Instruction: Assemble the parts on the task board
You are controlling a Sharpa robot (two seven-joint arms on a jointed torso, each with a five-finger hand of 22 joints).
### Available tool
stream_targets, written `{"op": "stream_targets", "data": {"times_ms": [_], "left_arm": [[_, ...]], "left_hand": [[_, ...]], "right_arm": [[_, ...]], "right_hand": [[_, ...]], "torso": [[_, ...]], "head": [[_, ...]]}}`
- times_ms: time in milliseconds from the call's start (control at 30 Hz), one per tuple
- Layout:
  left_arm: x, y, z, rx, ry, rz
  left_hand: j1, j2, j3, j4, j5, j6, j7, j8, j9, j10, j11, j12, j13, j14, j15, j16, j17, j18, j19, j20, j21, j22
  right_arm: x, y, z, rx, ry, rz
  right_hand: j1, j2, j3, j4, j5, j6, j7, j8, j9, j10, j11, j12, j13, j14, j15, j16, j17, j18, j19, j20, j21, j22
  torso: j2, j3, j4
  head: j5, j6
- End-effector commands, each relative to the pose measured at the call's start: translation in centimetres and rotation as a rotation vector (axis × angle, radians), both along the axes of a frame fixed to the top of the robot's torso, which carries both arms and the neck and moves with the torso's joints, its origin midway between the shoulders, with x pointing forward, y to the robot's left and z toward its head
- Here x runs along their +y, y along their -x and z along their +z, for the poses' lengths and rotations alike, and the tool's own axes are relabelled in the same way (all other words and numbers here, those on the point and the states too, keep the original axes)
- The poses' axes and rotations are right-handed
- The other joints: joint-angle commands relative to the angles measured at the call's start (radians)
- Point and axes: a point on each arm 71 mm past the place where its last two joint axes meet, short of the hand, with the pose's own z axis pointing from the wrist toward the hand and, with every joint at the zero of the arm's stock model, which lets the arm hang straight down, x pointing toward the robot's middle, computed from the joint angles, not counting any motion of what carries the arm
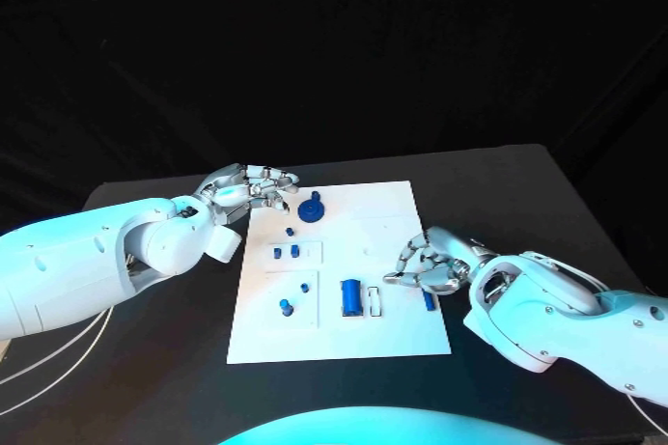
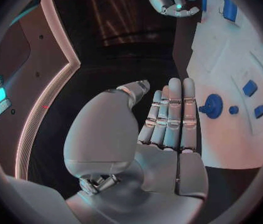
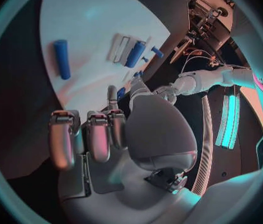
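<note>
While the task board [image 1: 365, 271] lies flat in the middle of the black table [image 1: 529, 194], you have both hands at its edges. Your left hand [image 1: 255, 187] sits at the board's far left corner, fingers [image 2: 173, 114] straight and pressed side by side, holding nothing; it lies just beside the round blue part [image 1: 312, 209], apart from it as the left wrist view shows. Your right hand [image 1: 429, 264] is over the board's right edge, about midway along it, fingers curled inward. Whether it pinches anything cannot be told: a small blue piece [image 3: 121, 93] shows close to the fingertips in the right wrist view, contact unclear. On the board, the blue cylinder [image 1: 351, 297] lies toward the near edge beside a white slot [image 1: 374, 301]. Two small blue parts [image 1: 286, 253] sit in a pocket near the left edge, and further small blue parts [image 1: 289, 306] lie toward the near left corner.
</note>
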Motion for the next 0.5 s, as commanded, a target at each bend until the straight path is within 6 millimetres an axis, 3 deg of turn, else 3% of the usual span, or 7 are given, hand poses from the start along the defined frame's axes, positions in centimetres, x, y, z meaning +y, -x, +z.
{"op": "stream_targets", "data": {"times_ms": [33, 167, 333, 500], "left_arm": [[-0.2, 0.1, 0.1, -0.006, 0.011, -0.008], [-0.2, 0.1, 0.1, -0.006, 0.012, -0.009], [-0.3, 0.2, 0.1, -0.007, 0.013, -0.011], [-0.2, 0.2, 0.1, -0.007, 0.012, -0.010]], "left_hand": [[0.006, 0.001, 0.004, 0.000, 0.001, -0.007, 0.002, 0.003, 0.001, -0.008, 0.003, 0.006, 0.001, -0.006, 0.003, 0.005, 0.001, 0.013, 0.009, 0.001, -0.004, -0.001], [0.006, 0.002, 0.005, 0.001, 0.001, -0.007, 0.002, 0.004, 0.001, -0.008, 0.003, 0.006, 0.001, -0.006, 0.003, 0.005, 0.002, 0.013, 0.009, 0.001, -0.005, -0.002], [0.006, 0.002, 0.005, 0.001, 0.001, -0.007, 0.002, 0.004, 0.001, -0.008, 0.003, 0.006, 0.001, -0.006, 0.003, 0.005, 0.002, 0.013, 0.009, 0.001, -0.005, -0.002], [0.006, 0.002, 0.005, 0.001, 0.001, -0.007, 0.002, 0.004, 0.001, -0.008, 0.003, 0.006, 0.001, -0.006, 0.003, 0.005, 0.002, 0.013, 0.009, 0.001, -0.005, -0.002]], "right_arm": [[-1.2, 0.0, 0.6, -0.034, -0.036, 0.013], [-3.1, 0.1, 0.3, -0.043, 0.011, 0.009], [-4.4, 0.8, -0.9, -0.031, 0.078, 0.004], [-4.4, 1.3, -2.2, -0.023, 0.129, -0.002]], "right_hand": [[0.003, -0.015, 0.007, 0.000, 0.002, -0.003, 0.003, -0.006, -0.001, 0.046, 0.008, -0.009, 0.191, 0.106, 0.006, 0.003, 0.263, -0.009, 0.090, 0.009, -0.013, 0.245], [0.016, -0.018, 0.023, 0.000, 0.001, 0.010, 0.003, -0.014, -0.003, 0.029, 0.008, -0.045, 0.170, 0.103, 0.007, -0.004, 0.248, -0.003, 0.082, 0.013, -0.045, 0.238], [0.018, -0.027, 0.028, 0.000, 0.001, 0.022, 0.000, -0.016, -0.002, 0.026, 0.006, -0.052, 0.166, 0.103, 0.006, -0.003, 0.252, -0.005, 0.084, 0.013, -0.036, 0.240], [0.018, -0.035, 0.034, 0.001, 0.002, 0.037, -0.003, -0.015, -0.001, 0.026, 0.003, -0.055, 0.164, 0.103, 0.004, -0.003, 0.250, -0.005, 0.084, 0.012, -0.037, 0.240]], "torso": [[0.000, -0.0010, -0.0018], [0.001, -0.0007, -0.0017], [-0.001, 0.0008, -0.0048], [0.000, 0.0020, 0.0001]], "head": [[-0.008, 0.004], [-0.024, 0.009], [-0.023, 0.009], [-0.025, 0.005]]}}
